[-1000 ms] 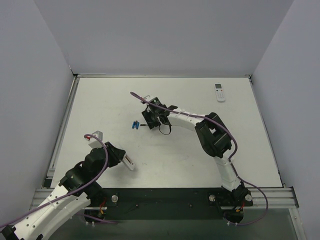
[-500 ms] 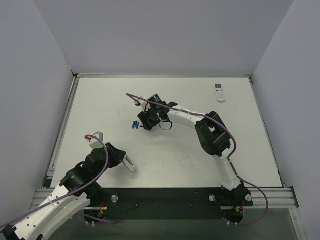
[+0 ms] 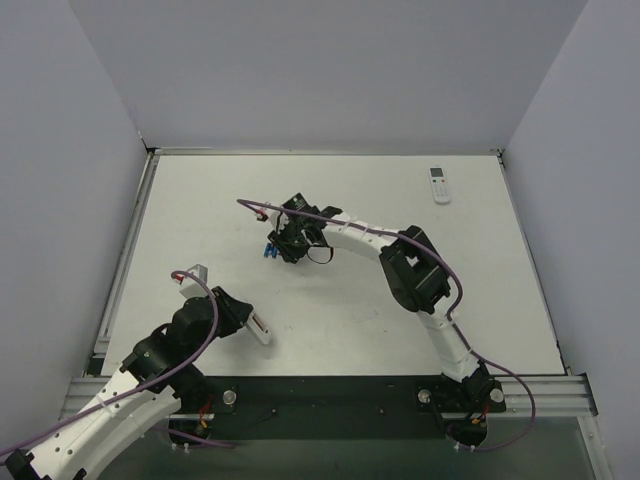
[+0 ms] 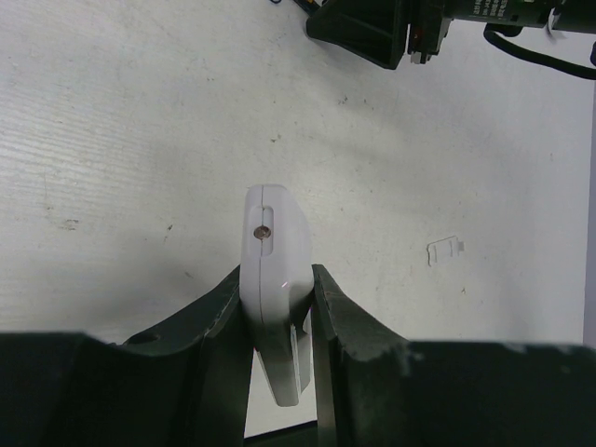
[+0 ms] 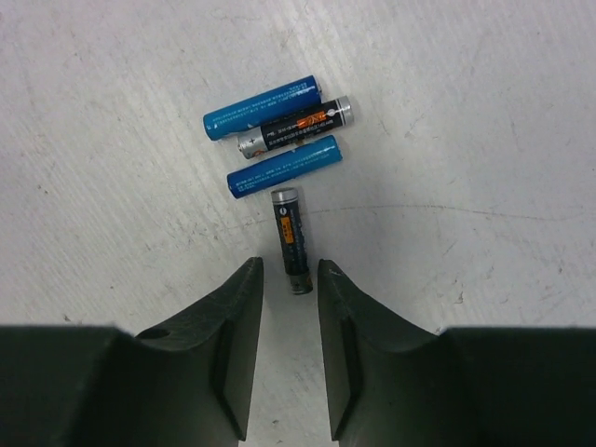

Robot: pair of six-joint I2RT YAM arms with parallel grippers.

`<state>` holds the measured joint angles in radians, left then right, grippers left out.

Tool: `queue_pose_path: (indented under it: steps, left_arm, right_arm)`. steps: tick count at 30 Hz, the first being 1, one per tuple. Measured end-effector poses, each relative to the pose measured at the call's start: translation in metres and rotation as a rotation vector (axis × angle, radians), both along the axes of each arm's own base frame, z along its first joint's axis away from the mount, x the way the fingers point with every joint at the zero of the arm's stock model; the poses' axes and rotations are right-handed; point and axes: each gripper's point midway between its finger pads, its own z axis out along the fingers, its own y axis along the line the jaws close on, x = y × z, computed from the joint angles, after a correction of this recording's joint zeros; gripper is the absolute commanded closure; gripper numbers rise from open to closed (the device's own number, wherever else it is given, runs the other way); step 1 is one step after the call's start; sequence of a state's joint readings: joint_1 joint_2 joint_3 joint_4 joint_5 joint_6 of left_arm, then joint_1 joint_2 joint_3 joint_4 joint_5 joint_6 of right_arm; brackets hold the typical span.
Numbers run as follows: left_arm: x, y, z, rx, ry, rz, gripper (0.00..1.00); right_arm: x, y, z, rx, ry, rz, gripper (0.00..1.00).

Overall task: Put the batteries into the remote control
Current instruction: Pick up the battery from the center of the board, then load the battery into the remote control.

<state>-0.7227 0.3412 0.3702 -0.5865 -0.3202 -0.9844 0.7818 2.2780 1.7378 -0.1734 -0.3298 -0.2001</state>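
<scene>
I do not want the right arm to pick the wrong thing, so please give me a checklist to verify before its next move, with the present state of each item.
1. Left gripper clamped on the remote control: ok.
2. Right gripper open and empty: ok.
3. Both blue batteries in view on the table: ok.
4. Right gripper aimed at a blue battery: not ok; a black battery lies end-on at its jaws.
5. Blue batteries free to grasp: not ok; a second black battery lies close between them.
6. Remote's battery compartment open: cannot tell; seen edge-on.
</scene>
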Motion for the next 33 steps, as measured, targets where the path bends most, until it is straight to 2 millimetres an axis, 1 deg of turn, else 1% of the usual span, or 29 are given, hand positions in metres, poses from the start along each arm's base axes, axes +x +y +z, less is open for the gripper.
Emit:
queue_pose_path:
  steps: [1,4,8,10,11,15,19,22,24,27,30,31,33]
  left_arm:
    - [0.000,0.000,0.000,-0.001,0.001,-0.002,1.00]
    - [-0.001,-0.001,0.000,-0.004,0.002,-0.004,1.00]
    - [-0.001,-0.002,-0.002,-0.011,0.001,-0.007,1.00]
    - [-0.001,-0.002,-0.004,-0.016,-0.001,-0.010,1.00]
    - [-0.002,-0.003,-0.006,-0.021,-0.001,-0.013,1.00]
    - [-0.001,-0.011,-0.012,-0.057,-0.015,-0.039,1.00]
    - [0.001,-0.025,-0.020,-0.130,-0.048,-0.080,1.00]
    - [0.002,-0.036,-0.021,-0.196,-0.089,-0.116,1.00]
    - [0.003,-0.043,-0.020,-0.237,-0.122,-0.139,1.00]
    - [0.004,-0.051,-0.007,-0.301,-0.187,-0.172,1.00]
    - [0.004,-0.058,0.013,-0.361,-0.252,-0.201,1.00]
    - [0.004,-0.060,0.023,-0.385,-0.280,-0.211,1.00]
    - [0.004,-0.062,0.041,-0.432,-0.337,-0.228,1.00]
  right_arm:
    - [0.000,0.000,0.000,-0.006,-0.007,0.002,0.77]
    - [0.000,0.000,-0.001,-0.024,-0.026,0.007,0.86]
    - [0.001,-0.001,-0.002,-0.045,-0.056,0.005,0.94]
    - [-0.003,-0.007,-0.002,-0.058,-0.067,0.001,0.99]
    - [-0.006,-0.011,-0.002,-0.066,-0.069,-0.001,1.00]
    - [-0.027,-0.031,-0.002,-0.098,-0.054,-0.024,1.00]
    - [-0.054,-0.061,-0.001,-0.126,-0.007,-0.083,1.00]
    - [-0.074,-0.077,0.006,-0.123,0.023,-0.129,1.00]
    - [-0.087,-0.086,0.019,-0.101,0.035,-0.163,1.00]
    - [-0.101,-0.088,0.052,-0.024,0.024,-0.193,1.00]
    - [-0.118,-0.084,0.087,0.062,-0.001,-0.191,1.00]
    - [-0.127,-0.081,0.101,0.095,-0.012,-0.176,1.00]
    - [-0.141,-0.077,0.122,0.140,-0.032,-0.145,1.00]
